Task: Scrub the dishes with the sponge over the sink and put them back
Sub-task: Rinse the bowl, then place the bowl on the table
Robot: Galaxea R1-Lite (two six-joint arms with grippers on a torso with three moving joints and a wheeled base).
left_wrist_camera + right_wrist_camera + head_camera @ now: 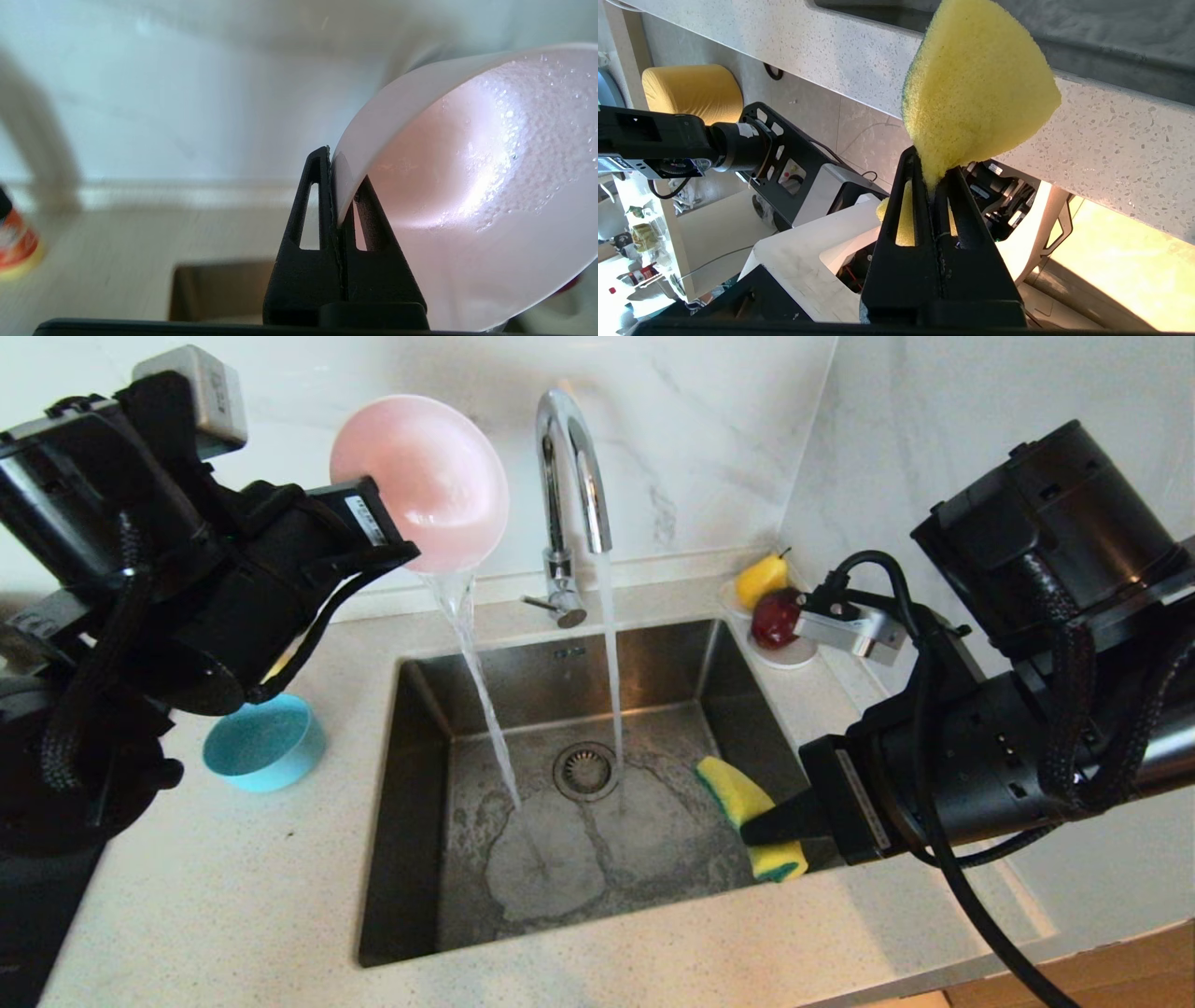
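On the left, a blue bowl [264,742] sits on the counter [233,896] beside the sink [560,803]. Above it, the left tool [397,553] is pinched tight on the rim of the pink bowl [425,476], which is tipped up high so water pours out of it into the sink. The tap [569,476] is running too. On the right, the right tool [766,829] is squeezed tight on the sponge [742,798] over the sink's right side. A pear [761,579] and a red fruit [775,619] sit in the back corner.
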